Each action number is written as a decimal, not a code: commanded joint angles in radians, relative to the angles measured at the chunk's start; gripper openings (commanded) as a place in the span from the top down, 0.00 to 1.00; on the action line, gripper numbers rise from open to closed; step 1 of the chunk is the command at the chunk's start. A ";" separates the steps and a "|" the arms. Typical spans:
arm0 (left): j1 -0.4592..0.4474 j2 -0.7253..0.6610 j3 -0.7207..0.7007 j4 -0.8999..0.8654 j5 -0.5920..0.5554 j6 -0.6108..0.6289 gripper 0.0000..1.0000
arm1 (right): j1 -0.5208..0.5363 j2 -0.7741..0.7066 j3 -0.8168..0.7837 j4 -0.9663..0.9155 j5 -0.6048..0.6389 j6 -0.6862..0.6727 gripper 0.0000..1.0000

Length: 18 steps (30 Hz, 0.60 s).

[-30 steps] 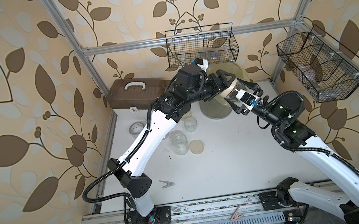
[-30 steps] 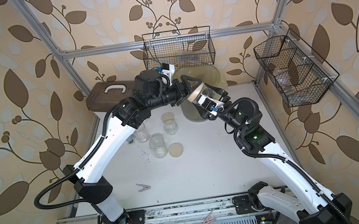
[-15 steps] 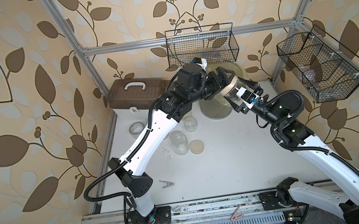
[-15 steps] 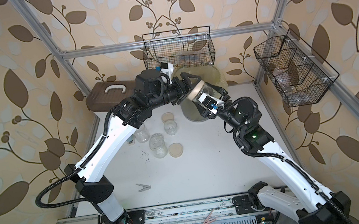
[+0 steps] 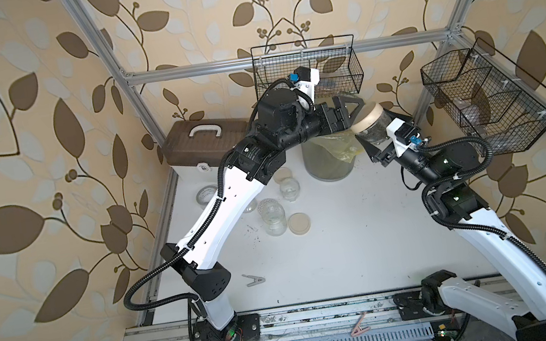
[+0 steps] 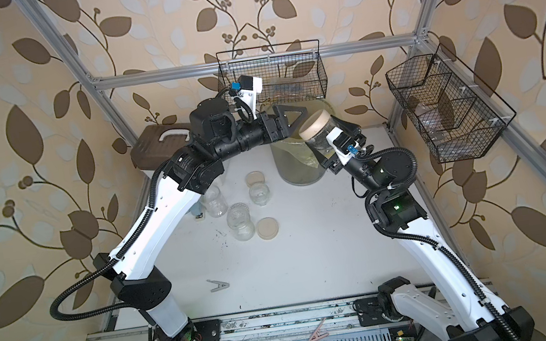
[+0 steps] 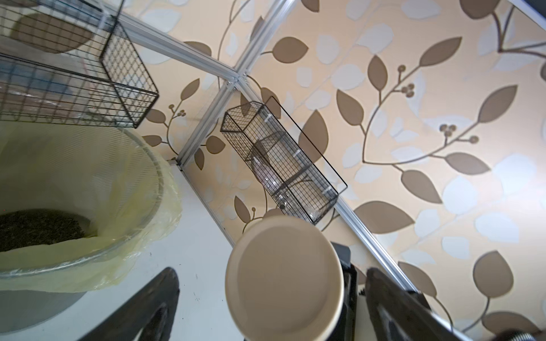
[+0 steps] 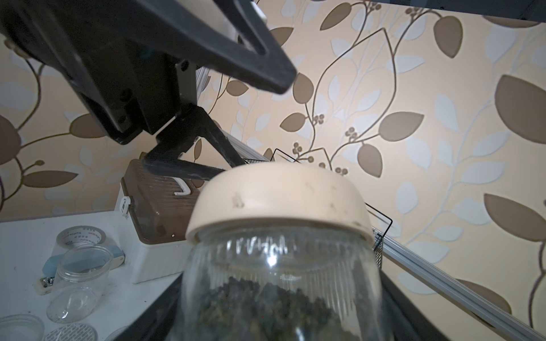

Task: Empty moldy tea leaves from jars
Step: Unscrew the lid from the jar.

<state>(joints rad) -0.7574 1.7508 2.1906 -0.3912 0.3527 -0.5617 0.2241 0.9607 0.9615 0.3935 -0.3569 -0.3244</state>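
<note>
Your left claw (image 5: 356,113) stands spread wide in both top views, its black fingers set to either side of the flat round beige lid (image 5: 366,116) without closing on it. Your right claw (image 5: 383,131) is pinching the small clear glass jar (image 5: 373,129) by its body, tilted with the lid end toward the left claw. That jar is raised off the white table (image 5: 350,258), close to the big grey bin with a yellow plastic liner (image 5: 328,170) at the back. Three more clear jars (image 6: 240,222) stand near the left arm, with a loose beige lid (image 6: 267,228) just beside one. From your left wrist camera, the lid faces the lens between the two spread fingers (image 7: 164,288), with a clear gap on one side, and a heap of dark crumbly leaf bits (image 7: 38,227) lies at the bottom of the lined bin. From your right wrist camera, the lid sits on the jar's mouth, dark grey-green tea leaves (image 8: 266,307) fill the lower glass, and the left claw's fingers hang just beyond the lid. You cannot tell whether the nearer finger touches it.
</note>
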 commanded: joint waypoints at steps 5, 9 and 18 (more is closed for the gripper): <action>0.013 -0.055 0.030 -0.024 0.282 0.304 0.01 | -0.025 -0.036 -0.015 0.153 -0.230 0.139 0.56; 0.018 -0.045 0.040 -0.032 0.319 0.298 0.01 | -0.025 -0.027 -0.009 0.177 -0.308 0.165 0.56; 0.018 -0.028 0.043 -0.049 0.346 0.278 0.01 | -0.024 -0.018 0.006 0.182 -0.338 0.173 0.56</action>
<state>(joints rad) -0.7509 1.7382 2.1960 -0.4522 0.6563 -0.3126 0.2016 0.9482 0.9527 0.5079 -0.6632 -0.1589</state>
